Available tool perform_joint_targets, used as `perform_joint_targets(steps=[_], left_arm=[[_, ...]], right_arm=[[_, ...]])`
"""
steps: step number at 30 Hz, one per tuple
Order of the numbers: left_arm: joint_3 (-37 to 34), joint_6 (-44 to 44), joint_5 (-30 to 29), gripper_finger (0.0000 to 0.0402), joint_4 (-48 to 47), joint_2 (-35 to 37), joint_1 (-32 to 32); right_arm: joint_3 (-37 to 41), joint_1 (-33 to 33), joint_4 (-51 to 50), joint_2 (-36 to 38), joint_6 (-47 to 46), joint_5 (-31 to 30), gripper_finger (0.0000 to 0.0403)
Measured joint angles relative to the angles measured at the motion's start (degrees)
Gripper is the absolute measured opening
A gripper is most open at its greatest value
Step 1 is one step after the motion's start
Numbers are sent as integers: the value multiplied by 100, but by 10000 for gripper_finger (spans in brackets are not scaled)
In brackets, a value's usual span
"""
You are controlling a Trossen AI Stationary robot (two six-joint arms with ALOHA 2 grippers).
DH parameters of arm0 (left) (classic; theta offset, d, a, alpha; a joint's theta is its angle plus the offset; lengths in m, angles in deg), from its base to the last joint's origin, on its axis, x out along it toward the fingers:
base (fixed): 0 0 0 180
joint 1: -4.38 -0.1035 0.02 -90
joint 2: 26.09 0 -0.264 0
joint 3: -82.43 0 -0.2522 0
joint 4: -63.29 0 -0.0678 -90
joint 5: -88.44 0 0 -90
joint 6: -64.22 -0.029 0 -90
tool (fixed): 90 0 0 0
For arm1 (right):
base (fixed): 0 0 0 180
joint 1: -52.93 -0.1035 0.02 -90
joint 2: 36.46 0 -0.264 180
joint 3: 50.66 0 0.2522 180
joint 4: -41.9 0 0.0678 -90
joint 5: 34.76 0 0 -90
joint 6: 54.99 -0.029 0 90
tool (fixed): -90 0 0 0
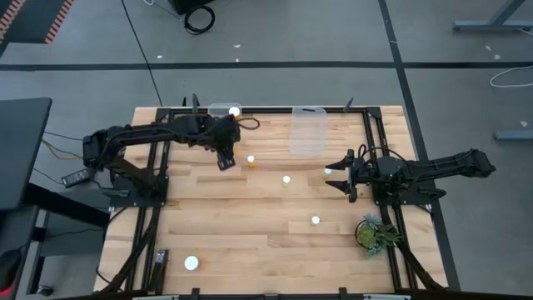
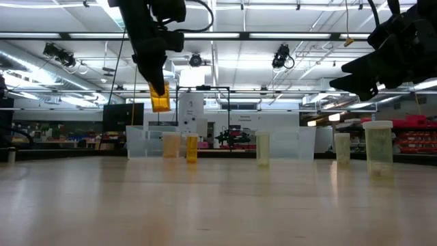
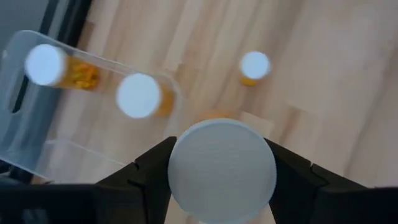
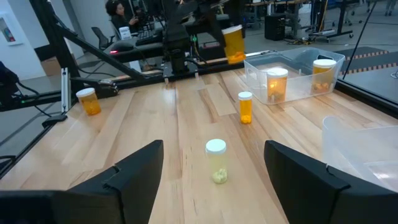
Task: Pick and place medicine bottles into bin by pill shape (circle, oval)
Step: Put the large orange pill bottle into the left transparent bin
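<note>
The left gripper [image 2: 158,92] pinches a medicine bottle [image 2: 160,96] between its fingers [image 3: 149,171], up in the air above the desk [image 1: 250,233]. A clear tub [image 4: 292,78] with two bottles sits just past the fingers. The right gripper [image 4: 214,168] has its fingers spread wide, with a small bottle [image 4: 216,161] standing between them on the desk.

Grey floor [image 1: 333,33] with dark seams; ceiling strip lights [image 2: 273,35]; black cable coil [image 1: 199,17].

You are looking at a desk [image 1: 250,242] of pale planked wood showing a smooth satin sheen. The bottles [image 4: 246,107] are showing translucent amber or pale yellow-green plastic under matt white caps [image 3: 222,172]; the tubs [image 4: 298,74] are gleaming clear, glossy plastic.
</note>
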State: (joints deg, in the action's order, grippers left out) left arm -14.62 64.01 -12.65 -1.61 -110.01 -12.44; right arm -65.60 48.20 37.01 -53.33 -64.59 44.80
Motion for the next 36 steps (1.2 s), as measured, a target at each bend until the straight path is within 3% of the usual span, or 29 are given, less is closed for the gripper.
perform_joint_targets(steps=[22,30,36], left_arm=[[-26,-645,52,221,801,-7,-1560],[-28,-177,43,220,1256,-61,-2014],[-28,271,42,222,1270,-502,-2226]], right_arm=[[-1,-2,-2,-1,0,0,284],[-1,-2,0,-1,0,0,284],[-1,-2,0,-1,0,0,284]])
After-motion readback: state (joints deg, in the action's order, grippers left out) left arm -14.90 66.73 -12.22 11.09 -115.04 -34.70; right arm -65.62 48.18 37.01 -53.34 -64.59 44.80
